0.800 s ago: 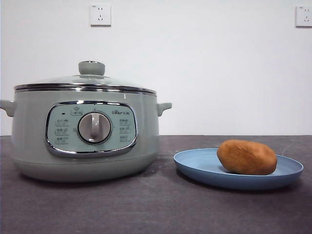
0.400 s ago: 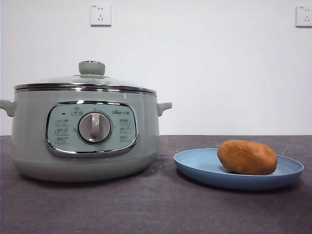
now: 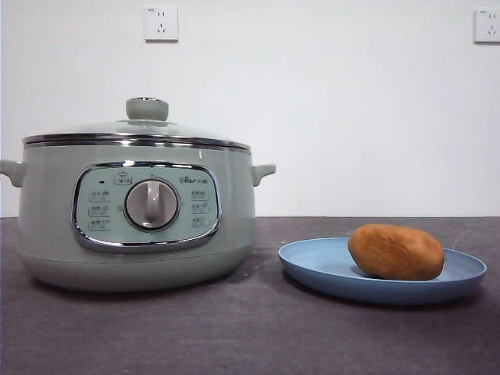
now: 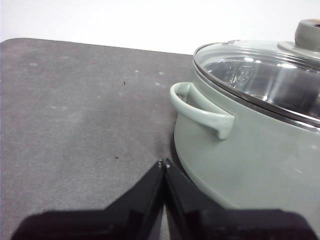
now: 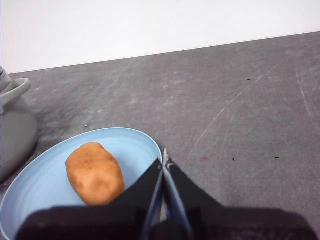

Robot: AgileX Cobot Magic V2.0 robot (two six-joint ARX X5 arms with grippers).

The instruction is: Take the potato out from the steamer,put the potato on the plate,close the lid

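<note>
The sage-green steamer (image 3: 137, 219) stands at the left of the table with the glass lid (image 3: 137, 131) shut on it. The orange-brown potato (image 3: 396, 251) lies on the light-blue plate (image 3: 312, 266) at the right. My left gripper (image 4: 163, 164) is shut and empty, raised beside the steamer's side handle (image 4: 200, 107); the lid (image 4: 260, 75) shows there too. My right gripper (image 5: 164, 160) is shut and empty, raised short of the plate, with the potato (image 5: 95, 173) beyond it. Neither gripper shows in the front view.
The dark grey table (image 3: 250, 336) runs out to a white wall with two sockets (image 3: 161, 23). The steamer's control panel and dial (image 3: 151, 205) face the front camera.
</note>
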